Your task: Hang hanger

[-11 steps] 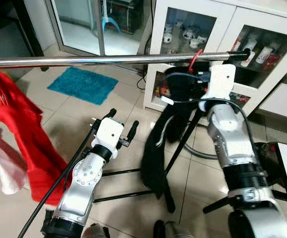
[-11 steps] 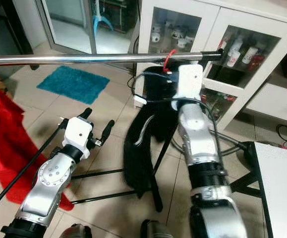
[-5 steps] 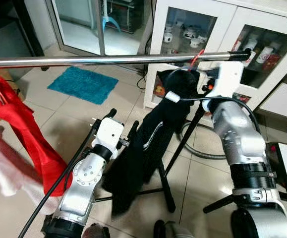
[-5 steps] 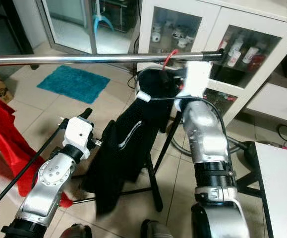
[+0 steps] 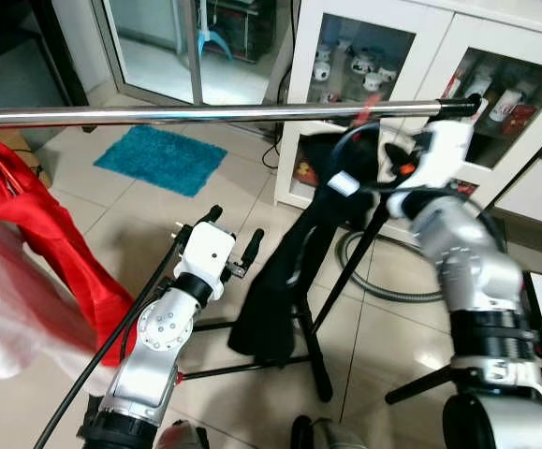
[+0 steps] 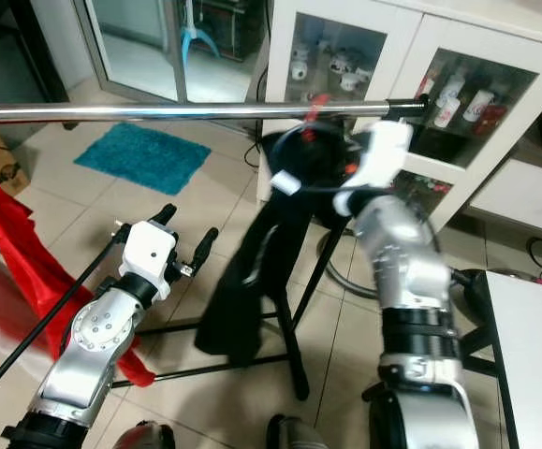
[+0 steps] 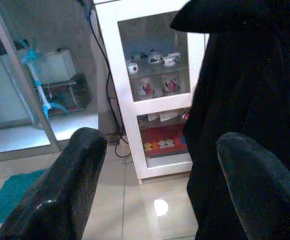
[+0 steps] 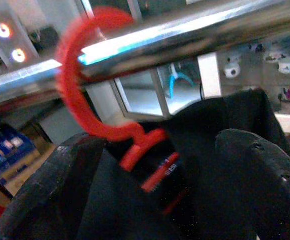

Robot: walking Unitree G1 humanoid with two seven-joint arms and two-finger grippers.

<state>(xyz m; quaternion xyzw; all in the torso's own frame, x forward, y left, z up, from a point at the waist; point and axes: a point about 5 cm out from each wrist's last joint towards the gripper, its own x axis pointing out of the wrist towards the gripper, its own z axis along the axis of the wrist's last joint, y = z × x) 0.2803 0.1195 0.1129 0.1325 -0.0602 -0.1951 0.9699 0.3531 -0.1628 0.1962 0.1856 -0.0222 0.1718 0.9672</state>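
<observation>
— Where is the red hanger (image 8: 92, 107)?
— Its hook lies over the chrome rail (image 5: 205, 114), with the black garment (image 5: 285, 281) hanging below it. The right gripper (image 8: 160, 180) has fingers spread beside it.
— And the left gripper (image 5: 228, 234)?
— Low, fingers apart, holding nothing.

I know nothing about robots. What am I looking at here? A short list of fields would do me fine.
Place: tiled room with a white glass-door cabinet and a blue mat
Rail: silver rail running across the scene
Hanger: red hanger, hook over the rail
On the hanger: black garment, hanging down
Also on the rail: red garment, at the robot's left
Right gripper: raised at the hanger, fingers open beside the black garment
Left gripper: low, open, holding nothing
</observation>
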